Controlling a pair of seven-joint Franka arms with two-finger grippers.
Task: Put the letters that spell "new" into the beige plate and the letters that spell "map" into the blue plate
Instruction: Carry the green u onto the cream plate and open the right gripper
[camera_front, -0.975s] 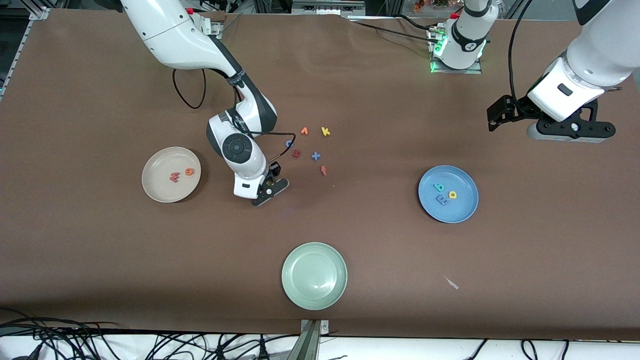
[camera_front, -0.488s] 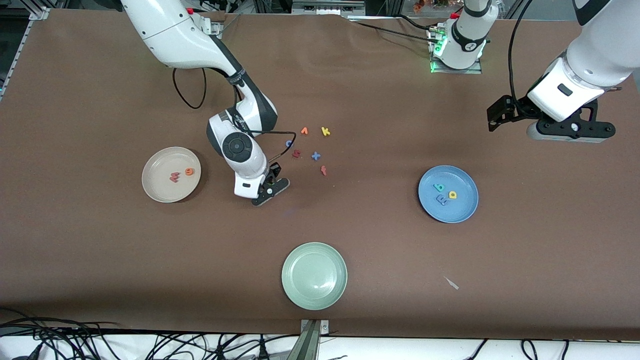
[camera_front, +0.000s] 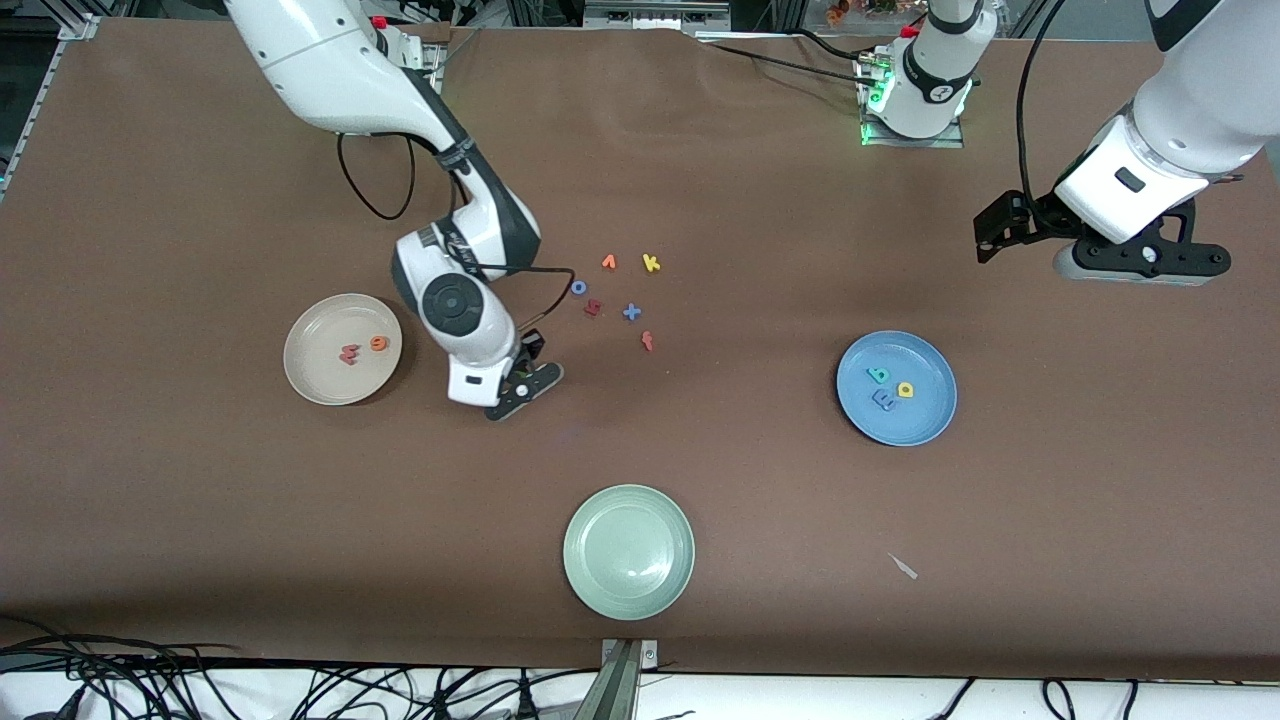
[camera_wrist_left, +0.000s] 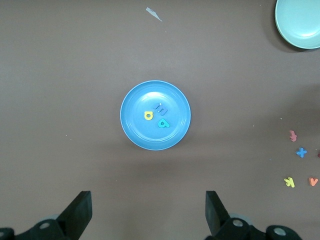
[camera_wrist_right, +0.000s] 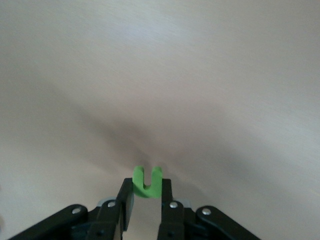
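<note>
Beside the beige plate (camera_front: 343, 348), toward the blue plate (camera_front: 897, 388), the right end effector (camera_front: 520, 385) is hanging over the surface (camera_front: 760, 500). Its wrist view is showing it clamping the green n (camera_wrist_right: 146, 181) (two prongs protruding). Over the blue plate, the left end effector (camera_wrist_left: 147, 215) is waiting, spread wide.

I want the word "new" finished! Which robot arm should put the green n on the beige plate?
The right arm. Its right gripper is shut on the green n, close beside the beige plate. The left gripper waits open over the table by the blue plate.
</note>
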